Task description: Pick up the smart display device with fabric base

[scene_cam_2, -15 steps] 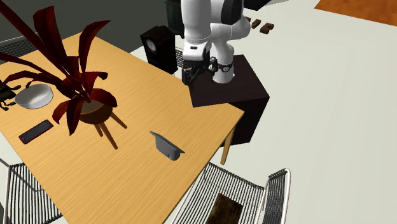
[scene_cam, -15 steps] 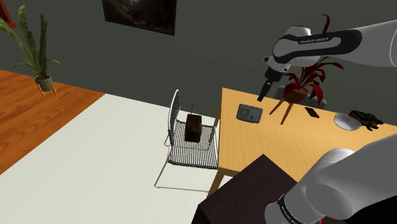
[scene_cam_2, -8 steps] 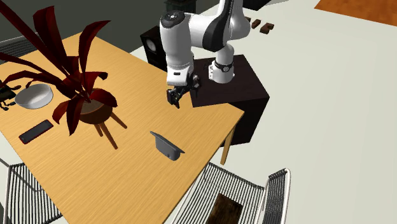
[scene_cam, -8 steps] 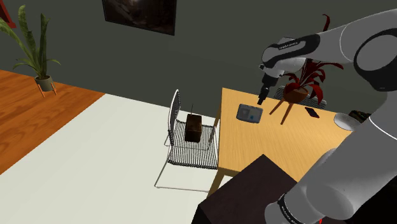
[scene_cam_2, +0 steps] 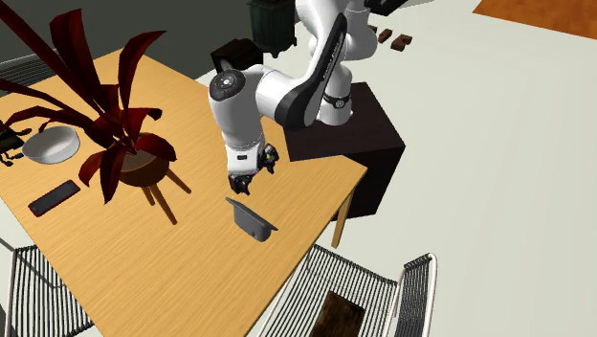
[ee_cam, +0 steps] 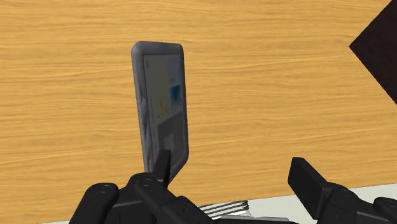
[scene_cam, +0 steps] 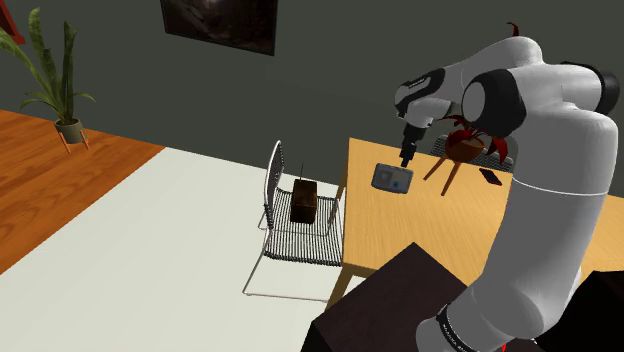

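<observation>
**Light wooden table, display near its chair-side edge: approach step, claw released**

Light wooden table (scene_cam: 400,235) in a room with a dark grey wall, white floor and a strip of orange wood flooring. The grey, rounded-rectangle smart display on a wedge base (scene_cam: 392,178) sits on the tabletop close to the edge that faces the white wire chair (scene_cam: 297,232), screen tilted up. It is well apart from the red-leaved plant in a brown pot on legs (scene_cam_2: 129,153), the flat black phone (scene_cam_2: 54,198) and the white bowl (scene_cam_2: 52,146).

The all-black two-finger gripper (scene_cam: 405,158) hangs just above the display, pointing down, with nothing in it. In the wrist view the fingers stand wide apart and touch nothing; the display (ee_cam: 162,105) lies ahead of one finger rather than centred in the gap.

Step, as judged: final approach, before the grasp. Not yet lifted, so the task is early.

The next move likely calls for:
- a small sideways shift to bring the display between the fingers
- a straight descent
- closing across the thin body, low enough to catch the base

Risk: the off-centre finger may land on the screen and tip it.
</observation>
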Tool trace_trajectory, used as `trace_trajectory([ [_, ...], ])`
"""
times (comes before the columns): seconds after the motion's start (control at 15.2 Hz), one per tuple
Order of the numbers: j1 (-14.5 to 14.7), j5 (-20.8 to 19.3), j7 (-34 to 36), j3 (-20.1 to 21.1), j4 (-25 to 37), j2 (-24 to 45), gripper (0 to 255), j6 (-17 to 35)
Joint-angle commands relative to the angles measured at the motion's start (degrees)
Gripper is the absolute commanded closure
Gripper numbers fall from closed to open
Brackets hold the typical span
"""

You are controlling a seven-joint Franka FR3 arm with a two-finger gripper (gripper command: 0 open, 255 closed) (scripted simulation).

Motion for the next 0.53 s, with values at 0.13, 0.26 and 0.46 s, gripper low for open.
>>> trace_trajectory([
  [0.13,-5.36,3.23,-6.19,2.83,10.20,10.63,0,-2.09],
  [0.26,-8.03,4.11,-8.37,4.25,16.18,15.86,0,-3.58],
  [0.46,-8.71,4.58,-8.88,4.87,17.00,17.59,0,-2.81],
])
